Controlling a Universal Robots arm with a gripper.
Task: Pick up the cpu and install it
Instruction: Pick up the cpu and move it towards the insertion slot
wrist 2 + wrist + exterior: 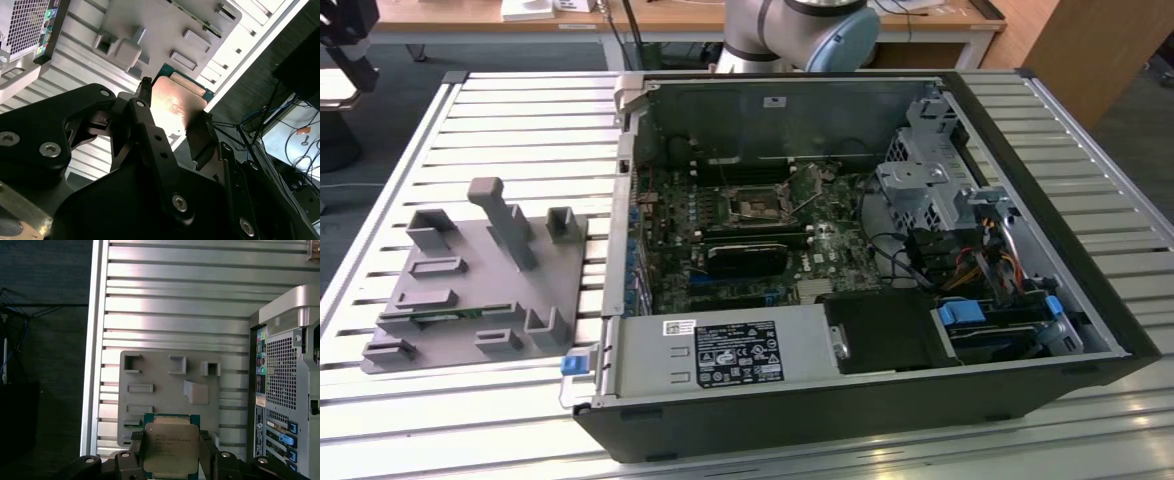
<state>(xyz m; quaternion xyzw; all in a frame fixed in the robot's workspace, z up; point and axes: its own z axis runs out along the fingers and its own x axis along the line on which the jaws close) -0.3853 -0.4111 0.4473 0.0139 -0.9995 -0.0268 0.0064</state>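
Slatted aluminium forms the table (520, 110) that carries everything: a grey tray (467, 290) of upright holders on the exterior view's left and, just beside it, an open computer case (827, 410) lying on its side. In both wrist views the claw (171, 455) is pinching the cpu (170, 447) by two opposite edges, a dark finger on either side and the silvery lid facing the first wrist camera. The chip hangs clear above the near end of the tray, apart from its pockets, so the pick-up looks done. Installing is what remains: in the exterior view the black-framed socket (757, 205) on the motherboard looks unfilled, and it sits well apart from the tray, across the case wall. Room for moving is generous over the bare slats around the tray, though its tall post (500, 215) and blocks stand up near the claw. Inside the case it is tighter: the socket lies low between the side walls, with a black card (747, 255) just beside it and a metal drive cage (927, 195) and loose cables (974, 265) towards the exterior view's right.
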